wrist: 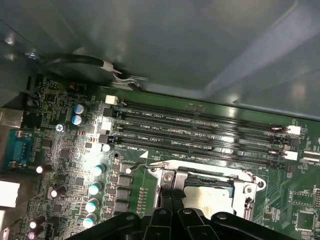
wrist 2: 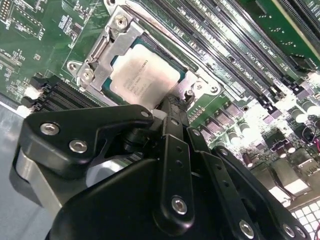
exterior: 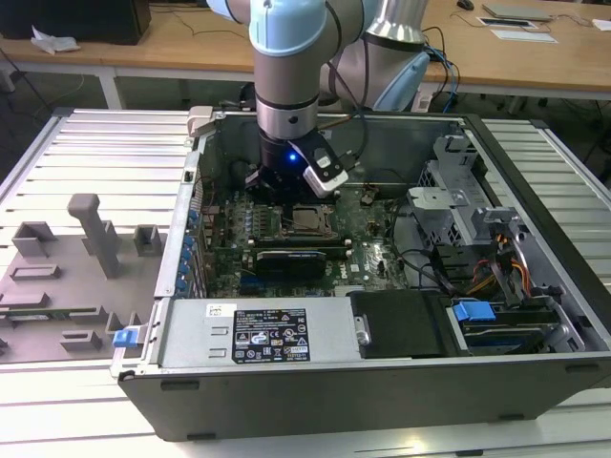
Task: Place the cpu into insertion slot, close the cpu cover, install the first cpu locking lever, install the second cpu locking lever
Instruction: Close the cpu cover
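Observation:
The cpu [wrist 2: 142,75] lies flat in the insertion slot [exterior: 307,220] on the green board, its silvery top showing through the cut-out of the cpu cover [wrist 2: 97,57], which lies down over it. In the first wrist view the cpu [wrist: 207,197] and the cpu cover [wrist: 247,187] sit just past my fingertips. My gripper [wrist 2: 172,102] hangs low over one edge of the socket, fingers pressed together with nothing between them. A thin wire locking lever [wrist: 145,165] runs along the socket's side close to the gripper [wrist: 172,194].
Long black memory slots [wrist: 200,132] run beside the socket. The open computer case [exterior: 399,344] walls the board in, with a drive cage [exterior: 449,205] and cables at the exterior view's right and a power supply [exterior: 258,334] in front. A grey fixture plate [exterior: 67,277] lies outside.

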Motion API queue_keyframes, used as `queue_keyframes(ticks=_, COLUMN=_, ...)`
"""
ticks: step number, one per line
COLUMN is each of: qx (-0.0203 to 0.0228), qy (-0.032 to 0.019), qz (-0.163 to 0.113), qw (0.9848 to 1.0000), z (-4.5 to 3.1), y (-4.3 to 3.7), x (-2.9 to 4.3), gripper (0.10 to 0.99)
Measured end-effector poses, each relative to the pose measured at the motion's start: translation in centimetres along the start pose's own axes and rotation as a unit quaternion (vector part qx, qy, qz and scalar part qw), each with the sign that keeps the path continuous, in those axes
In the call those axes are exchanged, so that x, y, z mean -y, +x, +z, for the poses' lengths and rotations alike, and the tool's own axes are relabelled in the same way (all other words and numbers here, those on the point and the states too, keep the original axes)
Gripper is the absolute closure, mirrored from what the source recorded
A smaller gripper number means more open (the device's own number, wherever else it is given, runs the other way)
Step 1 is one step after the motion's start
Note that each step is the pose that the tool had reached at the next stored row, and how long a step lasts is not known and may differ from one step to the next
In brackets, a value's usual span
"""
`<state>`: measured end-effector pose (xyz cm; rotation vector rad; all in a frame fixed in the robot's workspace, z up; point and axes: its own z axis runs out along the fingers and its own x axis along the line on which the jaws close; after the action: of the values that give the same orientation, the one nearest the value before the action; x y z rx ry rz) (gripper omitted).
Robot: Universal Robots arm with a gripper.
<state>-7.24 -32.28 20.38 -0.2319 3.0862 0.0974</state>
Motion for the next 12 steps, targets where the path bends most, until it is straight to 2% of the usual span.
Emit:
queue_keyframes(ticks=5, qx=0.0006, qy=-0.0004, qz=0.000, qw=1.0000, z=-0.04, y=-0.45, x=0.05, gripper=0.980)
queue_keyframes(ticks=8, qx=0.0003, qy=-0.0002, qz=0.000, qw=1.0000, z=-0.94, y=-0.49, x=0.00, gripper=0.980)
queue_keyframes(ticks=9, qx=0.0002, qy=-0.0002, qz=0.000, qw=1.0000, z=-0.99, y=-0.51, x=0.00, gripper=0.980)
queue_keyframes(ticks=12, qx=-0.0028, qy=0.0007, qz=0.000, qw=1.0000, z=-0.97, y=-1.06, x=0.10, gripper=0.980)
